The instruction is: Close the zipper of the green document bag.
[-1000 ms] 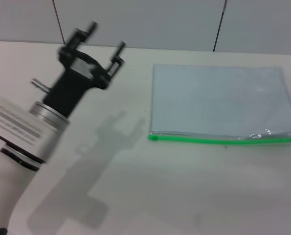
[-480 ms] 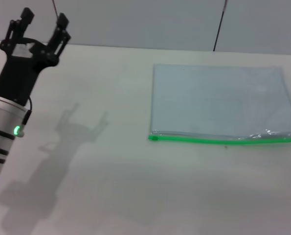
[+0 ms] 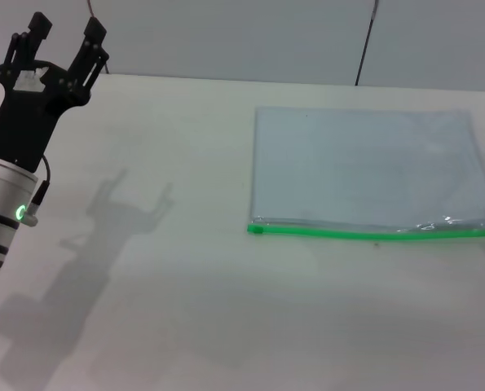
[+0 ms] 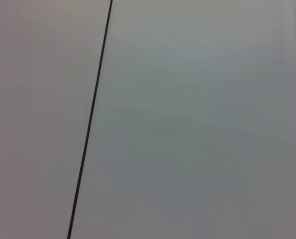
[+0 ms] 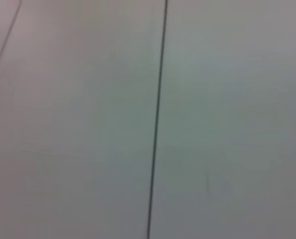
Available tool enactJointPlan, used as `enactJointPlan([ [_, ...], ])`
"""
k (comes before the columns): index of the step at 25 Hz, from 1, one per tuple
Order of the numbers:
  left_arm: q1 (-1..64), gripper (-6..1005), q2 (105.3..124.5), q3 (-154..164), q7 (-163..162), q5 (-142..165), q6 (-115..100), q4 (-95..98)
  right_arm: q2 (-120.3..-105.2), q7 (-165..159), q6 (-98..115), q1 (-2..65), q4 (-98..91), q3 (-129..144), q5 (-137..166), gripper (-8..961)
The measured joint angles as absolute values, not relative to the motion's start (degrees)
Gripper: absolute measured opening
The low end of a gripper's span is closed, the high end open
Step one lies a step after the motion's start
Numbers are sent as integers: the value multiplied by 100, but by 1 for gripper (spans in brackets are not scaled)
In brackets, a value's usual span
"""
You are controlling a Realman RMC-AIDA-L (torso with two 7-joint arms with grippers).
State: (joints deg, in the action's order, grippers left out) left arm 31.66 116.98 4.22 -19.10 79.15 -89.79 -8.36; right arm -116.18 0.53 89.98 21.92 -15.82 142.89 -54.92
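The green document bag (image 3: 364, 167) lies flat on the white table at the right of the head view, a pale blue-grey pouch. Its zipper (image 3: 372, 235) is a bright green strip along the near long edge, with a small green end at the left (image 3: 256, 229). My left gripper (image 3: 61, 32) is raised at the far left, well away from the bag, open with nothing between its fingers. The right gripper is out of view. Both wrist views show only grey wall panels with a dark seam.
The white table (image 3: 185, 285) stretches from the bag toward the near edge. Grey wall panels (image 3: 226, 37) with dark seams rise behind the table's far edge. My left arm casts a shadow (image 3: 103, 236) on the table's left part.
My left arm has swung from near the table's middle to the far left and raised upright; over the last half second it barely shifted. The bag has not moved.
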Motion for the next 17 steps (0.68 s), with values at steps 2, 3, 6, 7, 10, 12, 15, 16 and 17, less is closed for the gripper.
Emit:
enactJointPlan([
  [2, 3176, 816, 11699, 422, -1910, 7913, -8942, -836, -11619, 59, 8992, 2211, -1582, 14333, -5492, 898],
  [3, 3181, 816, 11699, 422, -1910, 7913, -8926, -836, -11619, 60, 8992, 2213, -1582, 14341, -5492, 897],
  [6, 3188, 816, 11699, 422, -1909, 7893, -8915, -844, -11619, 60, 8992, 2214, -1582, 14344, -5493, 895],
  [7, 3188, 816, 11699, 422, -1909, 7874, -8910, -845, -11619, 60, 8981, 2215, -1582, 14344, -5493, 895],
  [10, 3190, 816, 11699, 422, -1909, 7841, -8861, -848, -11619, 60, 8951, 2215, -1582, 14345, -5493, 894],
  [12, 3190, 816, 11699, 422, -1909, 7840, -8818, -852, -11619, 60, 8949, 2215, -1582, 14349, -5493, 894],
  [15, 3195, 816, 11698, 422, -1909, 7839, -8794, -858, -11619, 60, 8947, 2215, -1583, 14353, -5493, 894],
  [16, 3197, 816, 11699, 422, -1910, 7839, -8793, -860, -11619, 60, 8947, 2215, -1589, 14354, -5493, 894],
  [17, 3197, 816, 11699, 422, -1910, 7839, -8793, -861, -11619, 60, 8947, 2216, -1593, 14356, -5493, 894],
])
